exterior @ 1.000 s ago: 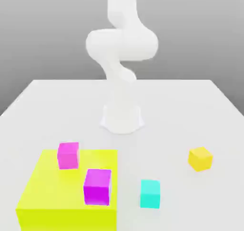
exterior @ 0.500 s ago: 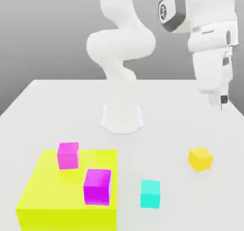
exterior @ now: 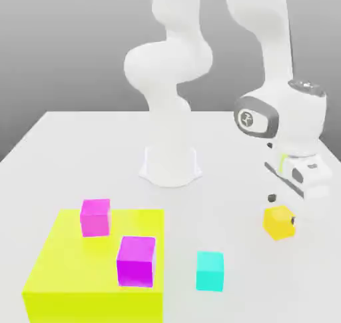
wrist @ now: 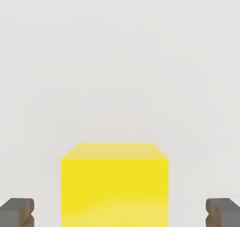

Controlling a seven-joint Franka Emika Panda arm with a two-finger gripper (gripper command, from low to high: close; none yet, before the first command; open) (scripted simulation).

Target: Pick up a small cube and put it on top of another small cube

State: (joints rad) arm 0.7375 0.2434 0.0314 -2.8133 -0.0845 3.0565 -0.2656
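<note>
A small yellow cube (exterior: 278,222) sits on the white table at the exterior view's right. My gripper (exterior: 282,208) hangs right over it, open, with its dark fingertips (exterior: 271,198) at about the height of the cube's top. In the hand view the yellow cube (wrist: 114,184) lies centred between the two grey fingertips (wrist: 18,212), with wide gaps on both sides and nothing held. A small cyan cube (exterior: 210,270) stands alone to the yellow cube's left in the exterior view, nearer the front.
A large flat yellow block (exterior: 93,275) at the front left carries two magenta cubes, one (exterior: 95,216) at its back and one (exterior: 136,260) at its front right. The arm's white base (exterior: 171,165) stands mid-table behind them.
The hand has come down from high at the exterior view's right to just over the yellow cube. The fingers stayed open. No cube has moved.
</note>
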